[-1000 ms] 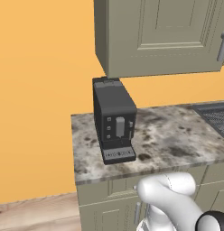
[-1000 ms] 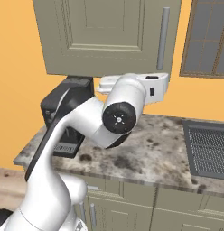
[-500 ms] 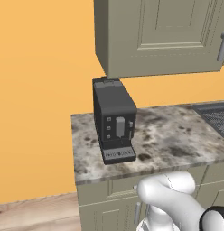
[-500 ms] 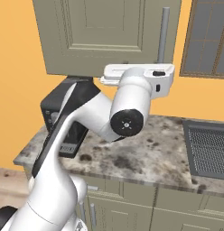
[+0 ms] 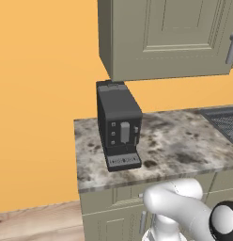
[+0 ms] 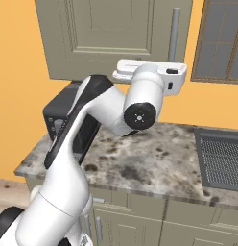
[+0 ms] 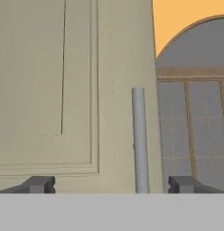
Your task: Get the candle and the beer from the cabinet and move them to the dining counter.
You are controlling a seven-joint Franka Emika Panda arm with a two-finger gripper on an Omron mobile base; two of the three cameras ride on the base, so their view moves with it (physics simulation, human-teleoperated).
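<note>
1. Claw (image 7: 111, 185): dark blocky tips spread wide, holding nothing.
2. Cabinet (image 7: 64, 90): matte grey-green panelled door directly ahead, shut.
3. Handle (image 7: 140, 140): smooth grey cylinder, upright between the tips, nearer the right one.

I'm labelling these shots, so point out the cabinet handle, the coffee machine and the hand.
cabinet handle (image 7: 139, 140), hand view, middle of the bar
coffee machine (image 5: 119, 123), left base view, front face
hand (image 7: 111, 185), hand view, between its fingertips
</note>
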